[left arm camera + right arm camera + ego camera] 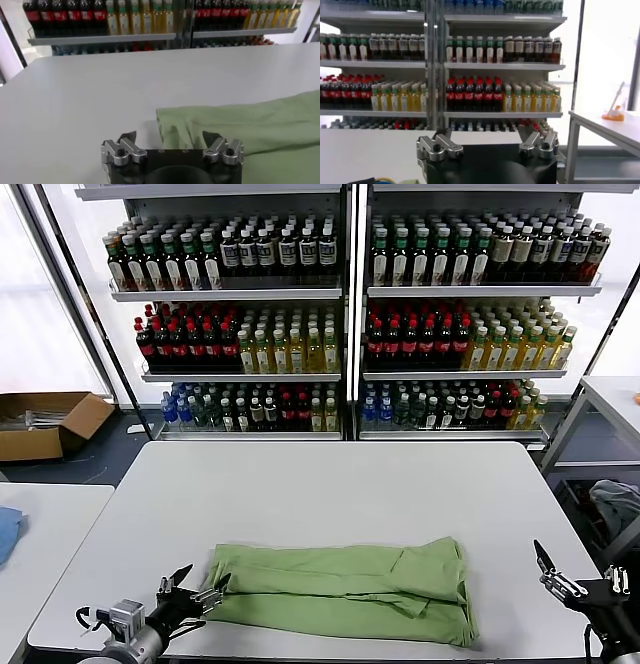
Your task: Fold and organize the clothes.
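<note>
The left hand (198,586) sits low at the desk's (330,484) front left corner, fingers spread wide and gripping nothing, its tips just at the shirt's (345,589) left end (touching or not, I cannot tell). In the left wrist view the green hem lies between the parted fingers (123,148). The right hand (556,578) is held above the desk's front right part, its fingers over the desk top, also wide open and empty, pointed at the bottle shelves (500,65). The shirt lies folded into a long band along the front edge, plain side up. A cardboard box (45,422) sits on the floor far left.
</note>
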Robot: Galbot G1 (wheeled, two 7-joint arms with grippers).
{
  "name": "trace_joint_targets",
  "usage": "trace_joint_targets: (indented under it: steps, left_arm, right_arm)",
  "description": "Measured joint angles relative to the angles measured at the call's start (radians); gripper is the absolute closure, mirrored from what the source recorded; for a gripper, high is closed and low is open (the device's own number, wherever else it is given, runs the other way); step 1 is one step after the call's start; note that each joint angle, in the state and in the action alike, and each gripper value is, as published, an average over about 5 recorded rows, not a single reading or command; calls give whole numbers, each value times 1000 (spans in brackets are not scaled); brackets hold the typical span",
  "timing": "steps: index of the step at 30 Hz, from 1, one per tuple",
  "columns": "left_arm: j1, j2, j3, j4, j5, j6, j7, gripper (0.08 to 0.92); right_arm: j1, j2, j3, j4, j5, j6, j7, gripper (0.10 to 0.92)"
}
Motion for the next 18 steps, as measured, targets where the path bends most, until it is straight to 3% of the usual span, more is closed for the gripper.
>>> trace_joint_targets:
  steps: [18]
  left_arm:
    - [23,-47,39,8,28,-21,-3,805]
  right_arm:
    - [-12,11,22,9,18,30,-8,203]
